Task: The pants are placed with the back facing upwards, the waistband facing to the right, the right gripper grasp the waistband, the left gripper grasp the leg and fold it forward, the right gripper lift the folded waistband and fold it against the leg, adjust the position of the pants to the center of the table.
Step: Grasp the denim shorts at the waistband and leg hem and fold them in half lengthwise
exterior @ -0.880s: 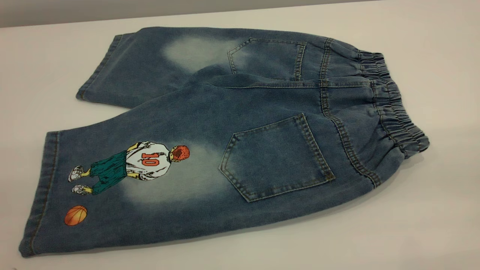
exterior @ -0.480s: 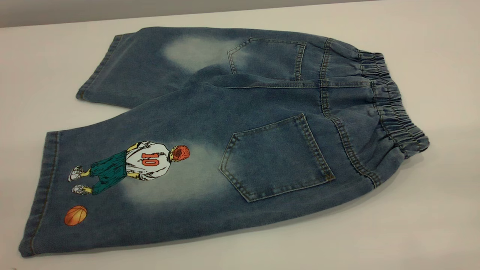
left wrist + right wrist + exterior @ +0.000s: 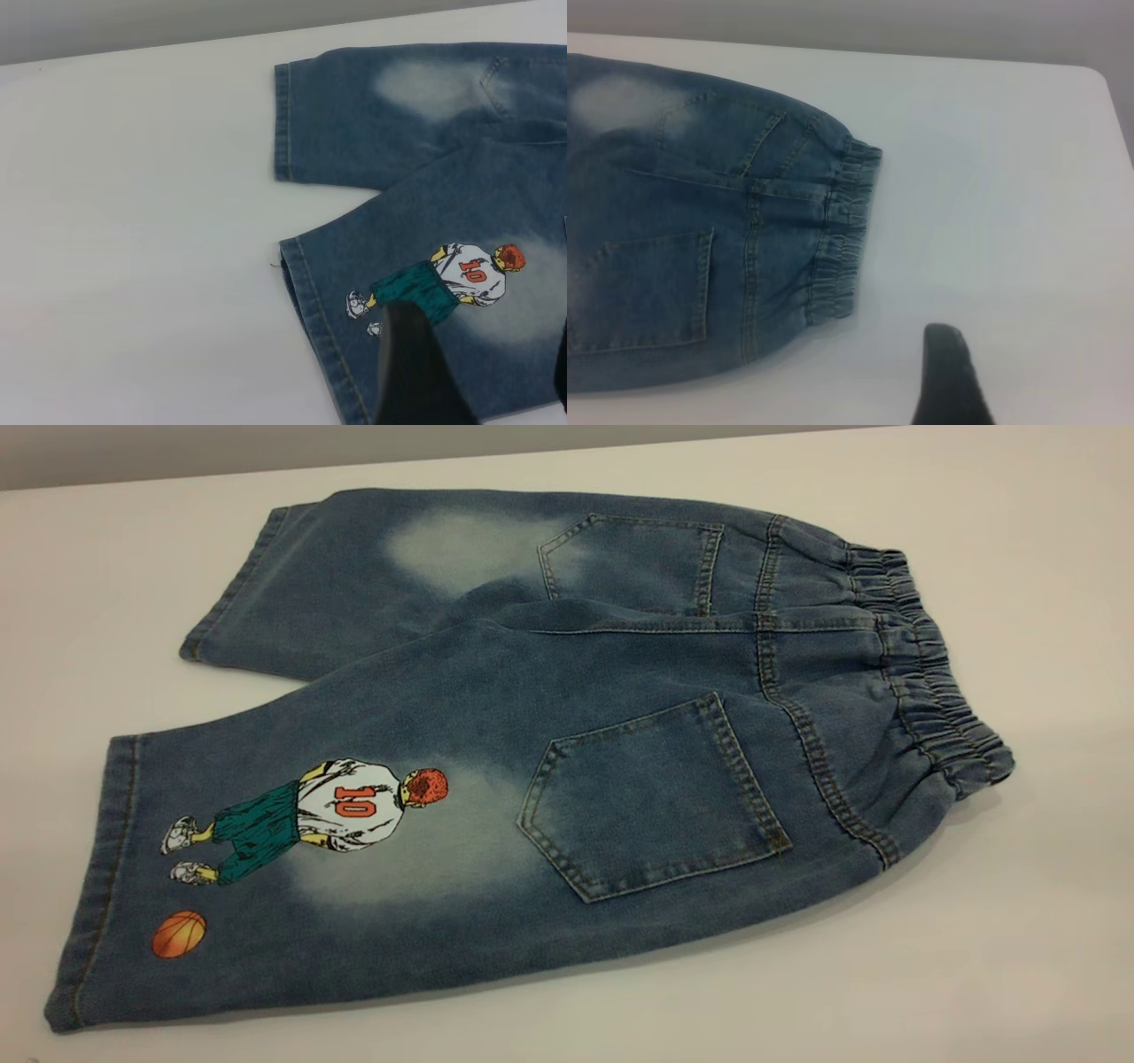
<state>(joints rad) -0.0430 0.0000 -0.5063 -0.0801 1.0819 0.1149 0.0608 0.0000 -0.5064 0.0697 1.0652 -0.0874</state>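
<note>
The blue denim pants (image 3: 567, 717) lie flat on the white table (image 3: 1019, 921), back up with both patch pockets showing. The gathered waistband (image 3: 921, 664) points right. The leg (image 3: 354, 868) with the printed player numbered 10 and the orange basketball is the near one. No gripper shows in the exterior view. In the left wrist view my left gripper (image 3: 487, 381) hangs open above the printed leg (image 3: 496, 345), close to its hem. One dark finger (image 3: 948, 381) of my right gripper (image 3: 1041, 381) shows over bare table beside the waistband (image 3: 842, 239); nothing is between its fingers.
The plain leg (image 3: 337, 576) lies farther back, partly overlapped by the printed leg. Bare tabletop surrounds the pants on all sides. The table's far edge (image 3: 177, 474) runs behind the pants, and a rounded table corner (image 3: 1099, 75) lies beyond the waistband.
</note>
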